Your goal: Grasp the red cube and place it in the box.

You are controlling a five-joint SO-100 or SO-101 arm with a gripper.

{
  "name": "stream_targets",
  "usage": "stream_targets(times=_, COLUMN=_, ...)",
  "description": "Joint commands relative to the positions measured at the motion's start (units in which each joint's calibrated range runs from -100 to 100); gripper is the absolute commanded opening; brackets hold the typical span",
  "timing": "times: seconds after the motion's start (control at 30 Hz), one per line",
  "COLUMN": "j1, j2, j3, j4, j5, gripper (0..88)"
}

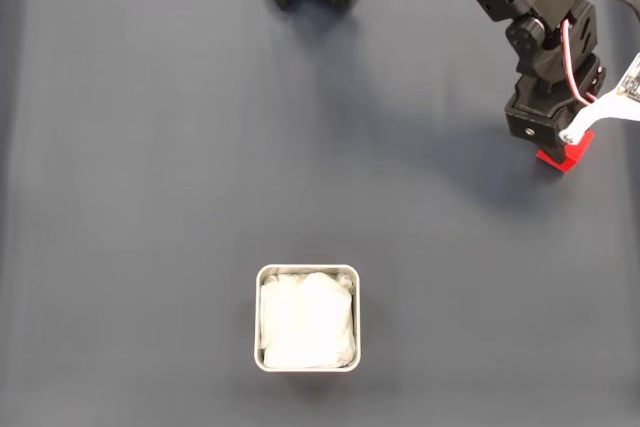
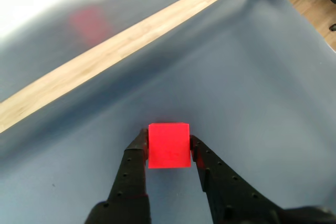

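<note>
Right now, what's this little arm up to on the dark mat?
The arm's gripper has its two fingers against either side of the red cube, which sits at the right side of the mat in the fixed view. The box, a small metal tin with a white lining, waits apart near the bottom centre, with no cube in it yet.

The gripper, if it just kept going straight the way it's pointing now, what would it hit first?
The red cube, already between the fingers of the gripper in the wrist view. Past it lies only the dark mat, probably met right away, though the depth is unclear.
</note>
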Motion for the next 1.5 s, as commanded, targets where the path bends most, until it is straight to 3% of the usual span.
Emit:
stream_targets(times=0.0, j1=0.6, j2=-5.68, j3=-0.39, j4=0.92, j5=-0.24, gripper=6.3)
stream_targets(times=0.73, j1=9.97, j2=-20.5, j3=-3.31, j4=5.68, j5=-0.93, gripper=6.0)
stream_targets(times=1.47, j1=24.46, j2=-21.97, j3=-8.05, j4=5.92, j5=-1.61, gripper=5.7)
